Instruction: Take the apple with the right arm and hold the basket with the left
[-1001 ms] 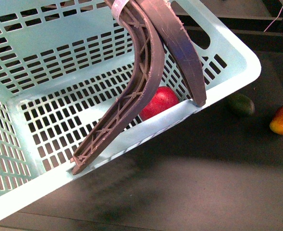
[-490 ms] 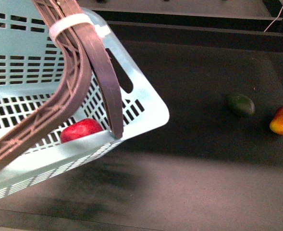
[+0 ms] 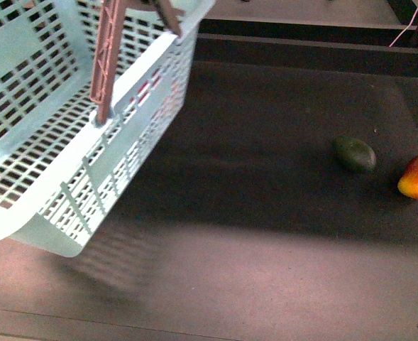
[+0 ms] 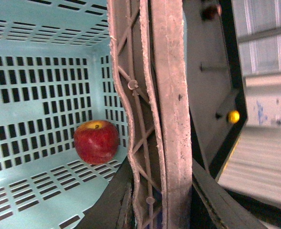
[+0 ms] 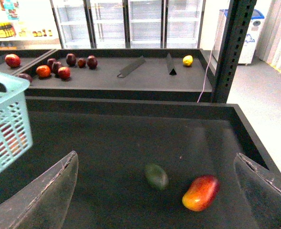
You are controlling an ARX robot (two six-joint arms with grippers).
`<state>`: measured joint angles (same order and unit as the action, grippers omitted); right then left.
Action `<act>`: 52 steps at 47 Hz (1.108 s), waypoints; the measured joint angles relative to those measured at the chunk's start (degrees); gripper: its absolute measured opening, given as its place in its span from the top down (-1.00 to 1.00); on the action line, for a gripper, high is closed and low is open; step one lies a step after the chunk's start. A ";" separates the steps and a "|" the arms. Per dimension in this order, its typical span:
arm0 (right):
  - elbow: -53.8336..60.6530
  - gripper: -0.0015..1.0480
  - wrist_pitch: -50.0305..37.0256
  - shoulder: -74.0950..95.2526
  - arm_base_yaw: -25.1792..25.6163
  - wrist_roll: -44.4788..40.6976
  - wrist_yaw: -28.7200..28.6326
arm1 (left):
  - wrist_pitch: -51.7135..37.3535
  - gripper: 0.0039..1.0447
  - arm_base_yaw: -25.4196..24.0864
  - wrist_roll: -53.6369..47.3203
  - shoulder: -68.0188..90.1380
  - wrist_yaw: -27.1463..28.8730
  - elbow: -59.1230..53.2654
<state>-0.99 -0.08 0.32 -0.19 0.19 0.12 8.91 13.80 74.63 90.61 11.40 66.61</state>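
- Inside the basket (image 3: 74,177), by the left wrist view, the apple (image 4: 96,141) lies on the slotted floor, so the picking looks done.
- Left gripper (image 4: 161,202) seems clamped round both handles (image 4: 159,95), though its jaws barely show; the basket hangs tilted over the table (image 3: 265,270).
- Right gripper (image 5: 155,160) is spread wide, empty.
- Little seems left.
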 joint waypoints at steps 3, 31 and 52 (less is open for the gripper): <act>0.00 -0.83 0.00 0.00 0.00 -0.02 0.00 | -0.70 0.60 -1.27 1.66 1.79 1.88 0.76; 0.00 -0.83 0.00 0.00 0.00 0.00 0.00 | -7.85 0.60 -3.91 10.38 18.53 0.68 10.64; 0.00 -0.83 0.00 0.00 0.00 0.00 0.00 | -11.52 0.60 -5.20 12.44 25.03 2.29 12.20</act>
<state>-0.99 -0.08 0.32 -0.19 0.19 0.12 -2.61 8.60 87.07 115.63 13.69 78.81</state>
